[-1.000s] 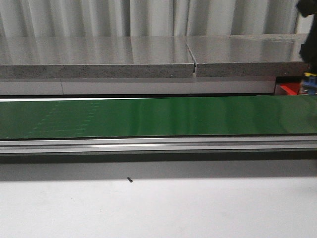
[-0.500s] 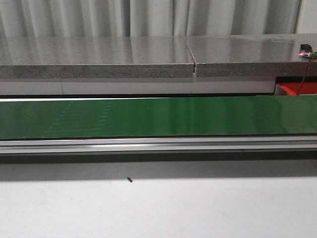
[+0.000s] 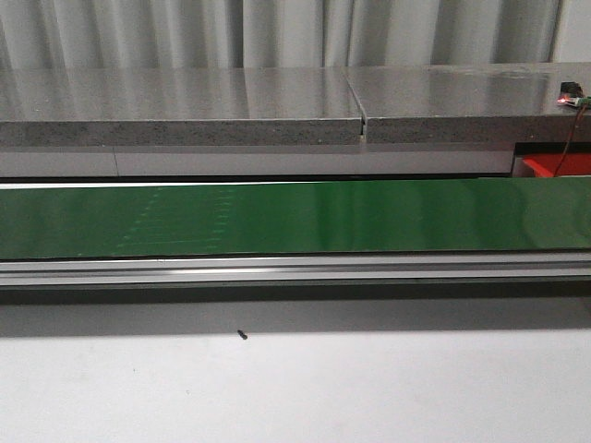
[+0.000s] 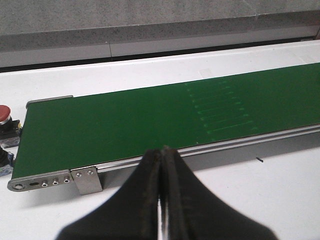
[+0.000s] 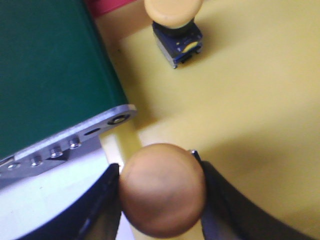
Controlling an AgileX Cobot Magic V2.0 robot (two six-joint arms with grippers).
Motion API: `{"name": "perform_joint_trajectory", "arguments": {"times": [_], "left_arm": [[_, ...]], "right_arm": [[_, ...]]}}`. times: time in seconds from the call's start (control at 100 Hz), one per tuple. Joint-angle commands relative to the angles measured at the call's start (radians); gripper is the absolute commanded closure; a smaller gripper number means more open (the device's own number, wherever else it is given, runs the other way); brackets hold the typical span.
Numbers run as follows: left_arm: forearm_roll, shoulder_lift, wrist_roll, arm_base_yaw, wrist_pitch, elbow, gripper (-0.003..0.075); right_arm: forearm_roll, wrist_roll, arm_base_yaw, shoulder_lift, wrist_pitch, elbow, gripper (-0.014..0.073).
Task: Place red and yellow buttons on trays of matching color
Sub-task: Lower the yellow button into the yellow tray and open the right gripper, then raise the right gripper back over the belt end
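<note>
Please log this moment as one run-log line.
right claw: shut on yellow button, over yellow tray | left claw: shut, empty | belt: bare

Even, fairly bright overhead light is seen in the front view, with soft sheen thrown on the green belt (image 3: pixel 295 217) and grey counter (image 3: pixel 185 92), and a dark shadow band cast under the belt's rail onto the white table (image 3: pixel 295 388). The left wrist view is sharp on the belt but the dark left gripper (image 4: pixel 161 200) is underexposed and slightly soft. The right wrist view is warm-tinted and blurred, the held yellow button (image 5: pixel 162 189) out of focus, with shadow thrown on the yellow tray (image 5: pixel 260 110).
</note>
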State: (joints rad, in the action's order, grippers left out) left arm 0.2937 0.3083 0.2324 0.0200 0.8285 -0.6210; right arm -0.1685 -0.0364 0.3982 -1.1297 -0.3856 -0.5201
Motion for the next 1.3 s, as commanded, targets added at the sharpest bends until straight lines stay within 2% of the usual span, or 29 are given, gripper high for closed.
{"name": "perform_joint_trajectory", "arguments": {"times": [0.0,0.12,0.19,0.26,0.41,0.48,0.53,0.67,0.81,0.94,1.01,1.13,1.14,1.2,1.27,1.28,1.29], "left_arm": [[0.024,0.011,-0.004,0.004,-0.066,-0.026,0.0741],[0.024,0.011,-0.004,0.004,-0.066,-0.026,0.0741],[0.024,0.011,-0.004,0.004,-0.066,-0.026,0.0741],[0.024,0.011,-0.004,0.004,-0.066,-0.026,0.0741],[0.024,0.011,-0.004,0.004,-0.066,-0.026,0.0741],[0.024,0.011,-0.004,0.004,-0.066,-0.026,0.0741],[0.024,0.011,-0.004,0.004,-0.066,-0.026,0.0741],[0.024,0.011,-0.004,0.004,-0.066,-0.026,0.0741],[0.024,0.011,-0.004,0.004,-0.066,-0.026,0.0741],[0.024,0.011,-0.004,0.004,-0.066,-0.026,0.0741],[0.024,0.011,-0.004,0.004,-0.066,-0.026,0.0741],[0.024,0.011,-0.004,0.004,-0.066,-0.026,0.0741],[0.024,0.011,-0.004,0.004,-0.066,-0.026,0.0741],[0.024,0.011,-0.004,0.004,-0.066,-0.026,0.0741],[0.024,0.011,-0.004,0.004,-0.066,-0.026,0.0741],[0.024,0.011,-0.004,0.004,-0.066,-0.026,0.0741],[0.024,0.011,-0.004,0.004,-0.066,-0.026,0.0741]], "right_arm": [[0.002,-0.001,0.009,-0.026,0.091,-0.012,0.0545],[0.005,-0.001,0.009,-0.076,0.098,-0.011,0.0541],[0.004,-0.001,0.009,-0.093,0.105,-0.011,0.0493],[0.004,-0.001,0.009,-0.096,0.112,-0.009,0.0383],[0.004,-0.001,0.009,-0.096,0.114,-0.009,0.0040],[0.004,-0.001,0.009,-0.088,0.107,-0.009,-0.0046],[0.004,-0.001,0.009,-0.074,0.100,-0.010,-0.0063],[0.005,0.010,0.009,0.004,0.082,-0.010,-0.0062],[0.005,0.101,-0.005,0.102,0.040,-0.028,-0.0062],[0.005,0.198,-0.062,0.170,-0.004,-0.053,-0.0058],[0.005,0.241,-0.119,0.199,-0.023,-0.064,-0.0022],[0.014,0.264,-0.227,0.239,-0.047,-0.072,0.0142],[0.016,0.264,-0.238,0.243,-0.051,-0.072,0.0185],[0.016,0.263,-0.277,0.255,-0.063,-0.072,0.0299],[0.017,0.256,-0.312,0.269,-0.073,-0.072,0.0476],[0.017,0.254,-0.318,0.271,-0.073,-0.072,0.0527],[0.017,0.253,-0.320,0.271,-0.073,-0.072,0.0527]]}}
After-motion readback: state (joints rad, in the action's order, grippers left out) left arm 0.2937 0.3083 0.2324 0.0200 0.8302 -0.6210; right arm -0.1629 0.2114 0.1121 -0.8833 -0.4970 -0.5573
